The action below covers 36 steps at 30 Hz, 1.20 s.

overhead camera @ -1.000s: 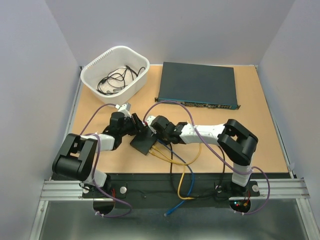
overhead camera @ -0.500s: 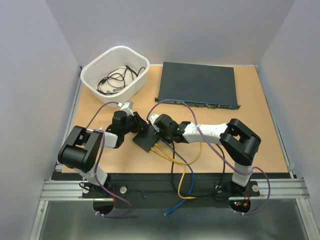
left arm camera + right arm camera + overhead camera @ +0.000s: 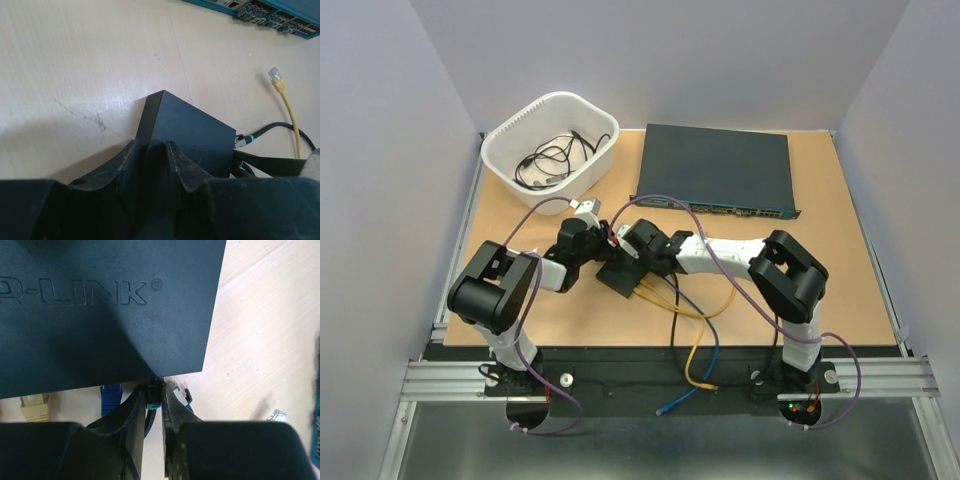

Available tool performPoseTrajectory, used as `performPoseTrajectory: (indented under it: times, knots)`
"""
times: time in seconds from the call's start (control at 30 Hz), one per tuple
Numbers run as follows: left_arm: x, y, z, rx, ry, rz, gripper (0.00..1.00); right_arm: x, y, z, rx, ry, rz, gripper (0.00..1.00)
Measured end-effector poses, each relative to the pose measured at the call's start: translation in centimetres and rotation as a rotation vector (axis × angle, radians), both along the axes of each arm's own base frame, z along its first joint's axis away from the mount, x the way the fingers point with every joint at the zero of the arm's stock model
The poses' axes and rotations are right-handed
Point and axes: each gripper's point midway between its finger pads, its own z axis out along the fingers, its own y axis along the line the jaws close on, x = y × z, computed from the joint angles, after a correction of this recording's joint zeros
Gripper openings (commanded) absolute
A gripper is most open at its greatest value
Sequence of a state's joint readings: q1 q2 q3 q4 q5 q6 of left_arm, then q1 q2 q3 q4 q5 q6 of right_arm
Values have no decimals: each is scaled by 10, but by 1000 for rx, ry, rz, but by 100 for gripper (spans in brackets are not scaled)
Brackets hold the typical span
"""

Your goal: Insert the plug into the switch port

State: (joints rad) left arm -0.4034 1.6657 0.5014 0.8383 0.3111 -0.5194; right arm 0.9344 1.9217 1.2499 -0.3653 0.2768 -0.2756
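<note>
The small flat black box lies mid-table; its port edge faces the near right. My left gripper is shut on the box's far-left edge; in the left wrist view its fingers pinch the box. My right gripper is shut on a black plug with a teal band, whose front end meets the edge of the box. How deep the plug sits in the port is hidden under the box's edge.
A blue plug and a beige plug sit at the same box edge. Yellow, blue and black cables trail to the near edge. The large dark unit stands at the back. A white bin of cables stands back left.
The box and both grippers have shifted a little right and toward the back. The left arm has stretched out, and the trailing cables have swung right.
</note>
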Motion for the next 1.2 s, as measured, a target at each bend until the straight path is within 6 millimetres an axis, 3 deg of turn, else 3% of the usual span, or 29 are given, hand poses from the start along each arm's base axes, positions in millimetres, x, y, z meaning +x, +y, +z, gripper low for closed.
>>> performPoseTrajectory:
  times: [0.4,0.63,0.83,0.97,1.07,1.2]
  knots:
    - [13,-13,0,51,-35,-14,36,15,-10,-1,-86,48,24,1]
    - [6,-11,0,100,5,-2,54,12,-7,-2,11,5,5,0]
    - [-15,20,2,124,55,59,61,8,24,1,164,16,48,0]
    - [-14,43,2,131,74,120,61,6,48,2,255,32,81,0]
    - [-10,51,0,134,78,146,61,8,55,2,286,32,81,1]
    - [-9,53,-1,135,80,155,61,9,58,3,298,28,71,14]
